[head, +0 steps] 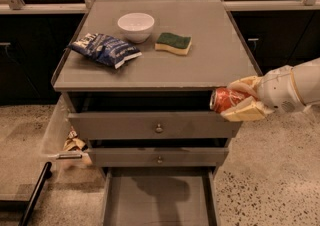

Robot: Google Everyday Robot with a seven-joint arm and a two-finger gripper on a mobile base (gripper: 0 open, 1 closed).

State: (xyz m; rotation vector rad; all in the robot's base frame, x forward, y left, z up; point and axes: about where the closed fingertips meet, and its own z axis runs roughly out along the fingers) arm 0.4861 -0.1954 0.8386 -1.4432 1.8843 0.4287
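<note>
My gripper [239,101] reaches in from the right, shut on a red soda can [226,100] held on its side. The can hangs just in front of the cabinet's right front corner, level with the gap above the top drawer [155,125], which stands slightly pulled out. On the grey cabinet top [210,60] rest a white bowl [135,26], a green and yellow sponge [173,43] and a blue chip bag [105,49].
The bottom drawer [159,200] is pulled wide open and shows a bare floor. The middle drawer [159,157] is slightly out. Crumpled wrappers [74,145] lie in a clear bin at the cabinet's left. A dark bar [35,192] slants across the lower left.
</note>
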